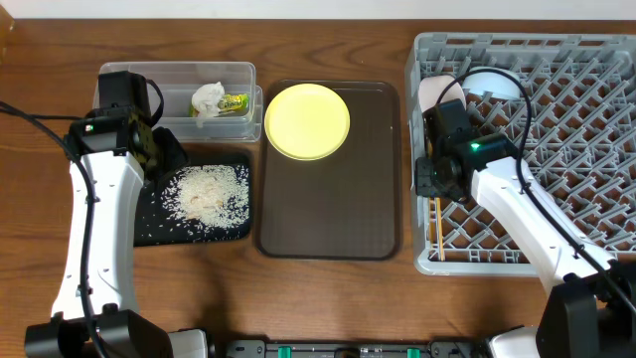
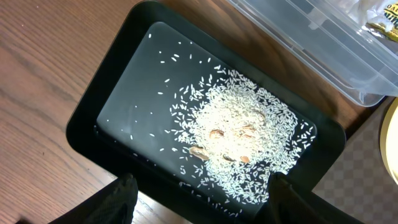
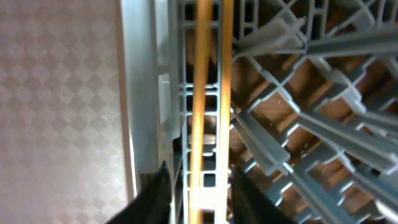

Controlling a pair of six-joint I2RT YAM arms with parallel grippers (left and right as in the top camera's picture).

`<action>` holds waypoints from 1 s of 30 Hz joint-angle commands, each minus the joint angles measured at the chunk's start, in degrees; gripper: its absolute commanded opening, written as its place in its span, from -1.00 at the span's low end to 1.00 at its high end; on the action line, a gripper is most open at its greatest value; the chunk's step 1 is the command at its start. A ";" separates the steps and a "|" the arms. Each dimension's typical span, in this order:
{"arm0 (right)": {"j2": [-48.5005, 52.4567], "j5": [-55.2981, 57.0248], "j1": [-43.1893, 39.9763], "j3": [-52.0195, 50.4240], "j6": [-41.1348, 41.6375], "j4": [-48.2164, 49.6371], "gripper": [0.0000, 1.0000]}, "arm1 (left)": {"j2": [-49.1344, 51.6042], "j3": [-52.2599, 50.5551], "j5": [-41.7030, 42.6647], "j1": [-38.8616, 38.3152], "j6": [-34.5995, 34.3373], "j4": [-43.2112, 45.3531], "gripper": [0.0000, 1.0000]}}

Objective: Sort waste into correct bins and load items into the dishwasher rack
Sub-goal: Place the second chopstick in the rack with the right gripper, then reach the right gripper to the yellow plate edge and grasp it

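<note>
The step in hand looks like setting the chopsticks (image 3: pixel 198 93) down in the dishwasher rack (image 1: pixel 517 42). Done well, that means letting them settle flat along the channel just inside the rack's left wall. The right tool (image 3: pixel 199 193) should then lift straight up, so that neither finger drags a stick sideways or catches a peg. That tool is released: its fingers stand apart on either side of the pair, with a visible gap to each stick. The chopsticks lie side by side between the fingers, resting on the grid and running near-to-far along the rack's left edge, toward its near-left corner. The left tool (image 2: pixel 202 186) is also spread wide and grasps nothing. It hangs above the far-left part of the black tray (image 2: pixel 93 99), in which the rice (image 2: pixel 242 137) lies heaped. On the far left of the worktop the clear box (image 1: pixel 129 80) holds the tissue (image 1: pixel 207 97) and the wrapper (image 1: pixel 235 102). The yellow plate (image 1: pixel 307 120) sits on the brown serving tray (image 1: pixel 328 209), not yet racked, so it is probably the next pick.
</note>
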 commanded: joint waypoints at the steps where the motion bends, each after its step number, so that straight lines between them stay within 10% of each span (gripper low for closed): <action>1: -0.26 -0.63 -0.15 0.09 -0.37 0.26 -0.02 | -0.04 0.31 -0.92 0.13 -0.33 -0.15 0.41; 18: -0.44 -6.73 3.21 8.31 -7.65 19.96 0.00 | -0.04 0.31 -0.90 0.13 -0.55 -0.15 0.41; 30: 16.87 -6.08 9.84 8.39 -6.16 38.25 0.22 | -0.04 0.31 -0.90 0.13 -0.52 -0.13 0.40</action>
